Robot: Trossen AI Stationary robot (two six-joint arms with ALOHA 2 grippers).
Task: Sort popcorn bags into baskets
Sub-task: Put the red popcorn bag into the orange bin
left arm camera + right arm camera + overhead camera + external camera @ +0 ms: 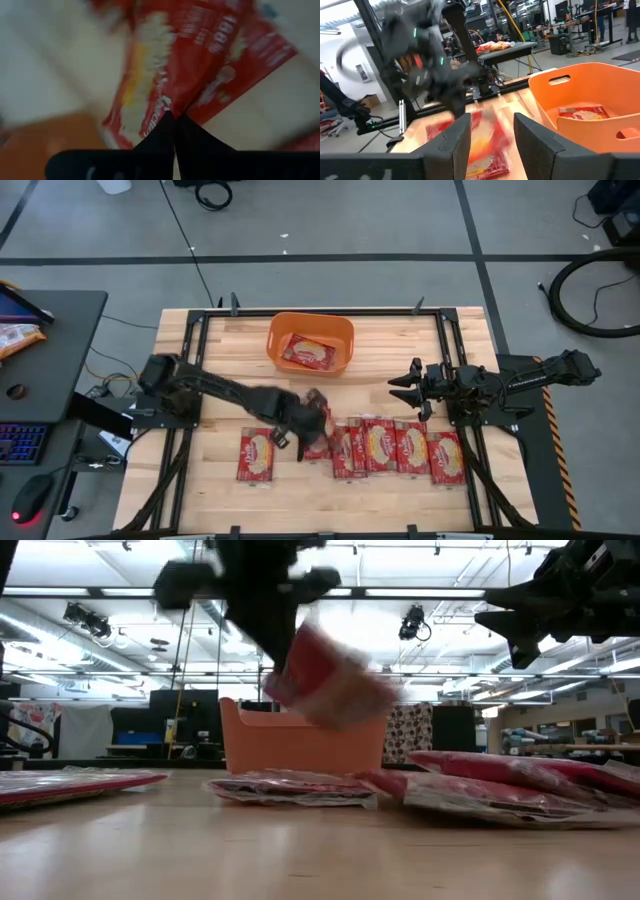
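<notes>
My left gripper (305, 420) is over the table's middle and shut on a red popcorn bag (325, 680), which is off the table. Several more red bags (395, 447) lie flat in a row toward the near edge, and one (257, 455) lies apart to their left. The orange basket (310, 343) stands near the far edge with one bag (308, 352) flat on its floor. My right gripper (405, 385) hovers open to the right of the basket, touching nothing. The right wrist view shows the basket (585, 100) and the bag inside it (580, 112). My left gripper (174, 116) pinches the red bag between its two shut fingers at one edge of the packet (170, 102). The fingers come from above, pointing down. The bag (325, 680) hangs tilted below the fingers, lifted clear of the table and of the bags lying there.
Black frame rails (190, 380) run along the table's left and right sides. A desk with a keyboard and mouse (30, 470) stands beyond the left edge. Bare wood (230, 360) lies left of the basket.
</notes>
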